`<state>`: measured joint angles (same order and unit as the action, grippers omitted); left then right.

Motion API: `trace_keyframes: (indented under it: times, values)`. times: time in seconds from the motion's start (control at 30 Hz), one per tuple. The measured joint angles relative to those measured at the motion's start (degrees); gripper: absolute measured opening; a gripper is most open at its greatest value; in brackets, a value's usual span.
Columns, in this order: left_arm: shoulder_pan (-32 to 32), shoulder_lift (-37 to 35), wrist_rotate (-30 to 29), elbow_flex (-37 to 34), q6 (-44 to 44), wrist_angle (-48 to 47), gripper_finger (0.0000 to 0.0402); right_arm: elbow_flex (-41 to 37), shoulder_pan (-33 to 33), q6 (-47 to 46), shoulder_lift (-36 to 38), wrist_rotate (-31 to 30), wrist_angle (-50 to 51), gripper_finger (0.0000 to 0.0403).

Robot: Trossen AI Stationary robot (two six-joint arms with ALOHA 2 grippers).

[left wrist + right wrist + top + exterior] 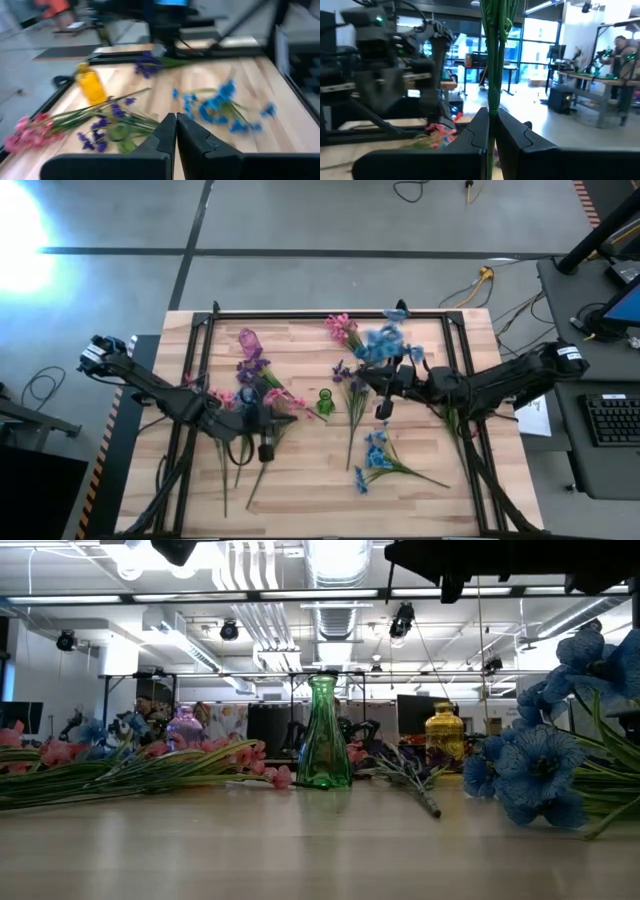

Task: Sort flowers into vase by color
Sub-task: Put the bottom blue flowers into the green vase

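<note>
One green vase (321, 733) upright, holding nothing, yellow vase (444, 736) behind

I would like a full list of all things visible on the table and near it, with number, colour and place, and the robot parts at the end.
green vase: one, green glass, upright at the table centre.
yellow vase: one, yellow, upright on the table, behind the flowers in the low view.
purple vase: one, purple, far left part of the table.
pink flowers: several sprigs, far middle and left of the green vase.
purple flowers: several sprigs, just right of the green vase and at left.
blue flowers: one sprig lying near the front right; another held up.
left gripper: shut, empty, above the left flowers.
right gripper: shut on a green stem.
</note>
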<state>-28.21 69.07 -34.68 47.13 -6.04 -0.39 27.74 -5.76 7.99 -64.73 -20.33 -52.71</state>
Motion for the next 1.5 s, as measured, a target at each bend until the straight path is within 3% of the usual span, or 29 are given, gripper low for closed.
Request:
trace_keyframes:
  times: [0.1, 0.33, 0.53, 0.7, 1.3, 1.5]
  values:
    - [0.0, 1.4, 2.8, 0.0, 2.6, 0.9, 0.0000, -0.8, 1.8, -0.2, 0.0, 0.2, 0.0, 0.0013]
    - [0.2, 5.1, 3.4, 0.0, 3.4, 8.1, 0.0000, -3.7, 2.9, -2.5, 0.1, 6.0, -5.9, 0.0013]
    - [1.1, 6.0, 13.3, 0.0, 12.2, 17.1, 0.0000, -8.0, 2.9, -5.3, 0.3, 5.4, -9.8, 0.0013]
    - [3.1, 5.2, 19.4, 0.0, 15.6, 17.9, 0.0000, -9.2, 2.9, -7.6, 0.3, 5.3, -9.8, 0.0013]
    - [6.8, 11.0, 19.7, 0.0, 12.7, 26.4, 0.0000, -8.8, 2.9, -2.8, 0.2, 5.4, -9.3, 0.0013]
    - [7.1, 5.1, 23.0, 0.8, 14.8, 20.8, 0.0000, -8.8, 2.9, -2.5, 0.2, 5.4, -8.9, 0.0013]
